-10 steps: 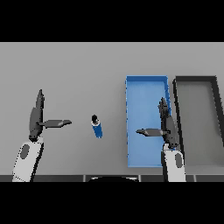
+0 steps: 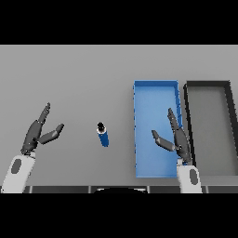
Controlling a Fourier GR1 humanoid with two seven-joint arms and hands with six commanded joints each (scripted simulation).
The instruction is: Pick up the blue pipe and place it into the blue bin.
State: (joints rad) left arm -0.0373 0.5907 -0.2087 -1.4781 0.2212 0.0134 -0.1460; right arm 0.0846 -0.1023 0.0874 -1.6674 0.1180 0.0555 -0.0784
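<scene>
A short blue pipe [image 2: 103, 135] with a dark end cap stands upright on the grey table, near the middle of the head view. To its right stands the blue bin [image 2: 139, 111], a long rectangular tray with nothing in it. My right hand [image 2: 177, 138] hovers open over the bin's right side, fingers straight and thumb pointing left. My left hand [image 2: 39, 132] is at the left, open, well apart from the pipe.
A black bin [image 2: 188, 116] of the same shape sits directly right of the blue one, close to my right forearm. The table's front edge runs just below both wrists.
The left hand has tilted, its fingers now leaning right and its thumb angled upward. The right hand has shifted slightly, its thumb angled more upward. The pipe has not moved.
</scene>
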